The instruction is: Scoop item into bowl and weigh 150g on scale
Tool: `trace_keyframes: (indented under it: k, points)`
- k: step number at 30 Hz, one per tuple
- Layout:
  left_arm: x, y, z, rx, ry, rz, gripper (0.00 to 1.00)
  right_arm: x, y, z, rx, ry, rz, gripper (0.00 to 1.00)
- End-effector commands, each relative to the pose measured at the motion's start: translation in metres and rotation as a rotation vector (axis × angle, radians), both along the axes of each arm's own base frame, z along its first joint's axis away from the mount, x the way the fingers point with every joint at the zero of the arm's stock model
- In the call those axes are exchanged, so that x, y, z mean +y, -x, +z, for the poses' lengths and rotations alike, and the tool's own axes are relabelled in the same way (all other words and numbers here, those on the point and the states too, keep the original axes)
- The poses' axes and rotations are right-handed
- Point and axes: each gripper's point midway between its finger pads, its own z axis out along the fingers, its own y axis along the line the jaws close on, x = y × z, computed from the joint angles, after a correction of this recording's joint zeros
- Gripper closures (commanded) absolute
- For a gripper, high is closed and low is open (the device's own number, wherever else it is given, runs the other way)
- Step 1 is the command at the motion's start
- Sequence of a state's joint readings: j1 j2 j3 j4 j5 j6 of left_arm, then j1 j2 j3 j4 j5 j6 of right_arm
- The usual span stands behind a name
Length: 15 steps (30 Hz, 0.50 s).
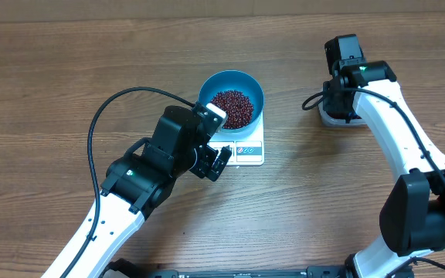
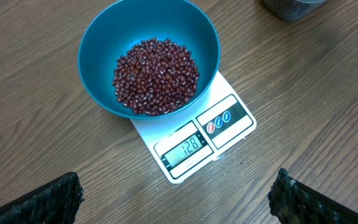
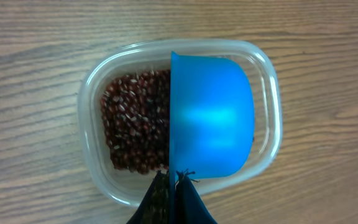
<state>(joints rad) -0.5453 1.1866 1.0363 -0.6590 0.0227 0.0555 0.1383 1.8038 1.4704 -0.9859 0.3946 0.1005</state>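
On the scale (image 2: 229,121): the blue bowl (image 2: 104,50), beans (image 2: 156,76) heaped inside; display reads 128.
Left end effector (image 2: 176,193): released, fingers wide; bowl and scale lie just above it in its wrist view, apart from it.
Right end effector (image 3: 169,193): clenched on a blue scoop (image 3: 210,115), over a clear tub (image 3: 92,93) of beans, upper right of the overhead view.

On my left wrist camera I read 128 on the display (image 2: 184,148), set in the strip along the near edge of the scale (image 2: 146,132). The marks on the three round buttons (image 2: 219,121) beside it are too small to read.
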Motion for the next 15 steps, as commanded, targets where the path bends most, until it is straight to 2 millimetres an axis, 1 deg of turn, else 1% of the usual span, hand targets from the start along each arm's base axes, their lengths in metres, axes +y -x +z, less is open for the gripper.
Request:
trace_keyframes:
  k: [1, 5, 9, 12, 15]
  points:
    - [0.001, 0.000, 0.006, -0.018, 0.004, -0.004, 0.01, 0.001, 0.006, -0.011, 0.019, -0.012, 0.003, 0.96]
    - [0.001, 0.000, 0.005, -0.018, 0.004, -0.004, 0.00, -0.001, 0.017, -0.025, 0.057, -0.007, 0.002, 0.96]
    - [0.001, 0.000, 0.006, -0.018, 0.004, -0.004, 0.01, -0.001, 0.021, -0.030, 0.073, -0.008, 0.004, 0.96]
    - [0.001, 0.000, 0.006, -0.018, 0.004, -0.004, 0.01, 0.005, 0.020, -0.031, 0.071, -0.042, 0.013, 0.96]
    - [0.001, 0.000, 0.006, -0.018, 0.004, -0.004, 0.00, 0.017, 0.017, -0.033, 0.065, -0.109, 0.032, 0.96]
